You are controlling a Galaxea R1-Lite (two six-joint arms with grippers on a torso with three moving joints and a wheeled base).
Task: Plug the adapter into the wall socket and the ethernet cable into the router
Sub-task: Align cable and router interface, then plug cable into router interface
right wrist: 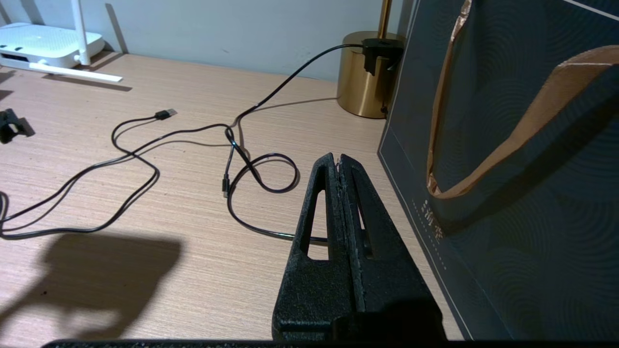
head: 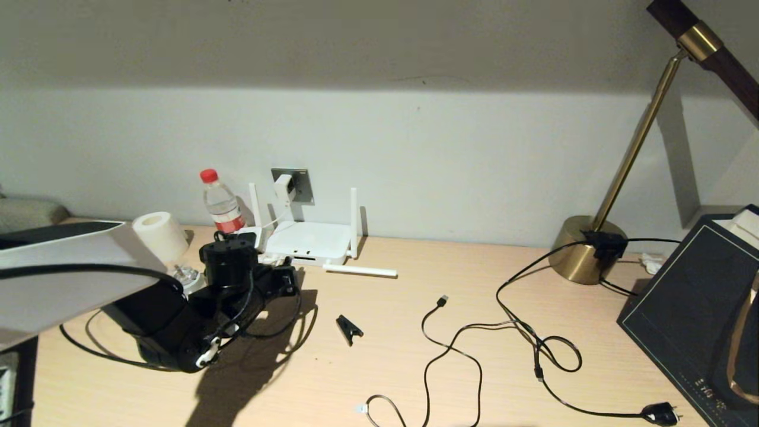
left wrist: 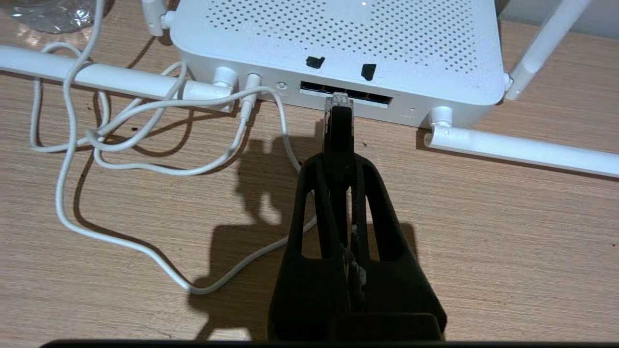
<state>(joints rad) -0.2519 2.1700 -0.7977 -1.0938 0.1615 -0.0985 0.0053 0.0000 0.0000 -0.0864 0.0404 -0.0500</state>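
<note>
Head view: adapter (head: 283, 188) seated in wall socket (head: 294, 185), router (head: 307, 242) on desk below; left gripper (head: 283, 279) just before it. Left wrist view: clenched on ethernet cable (left wrist: 339, 126), clear plug at port mouth, perhaps slightly off-centre; could jam or push router back. Right wrist view: right gripper (right wrist: 339, 162) pinched empty, parked beside dark bag (right wrist: 522, 159).

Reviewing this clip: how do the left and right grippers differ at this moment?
The left gripper is shut on the ethernet cable, while the right gripper is shut on nothing. The left gripper holds the cable's clear connector at the router ports, not visibly seated; the right gripper hangs far from the router, beside the dark paper bag above the lamp cord. Both have black fingers pressed together.
</note>
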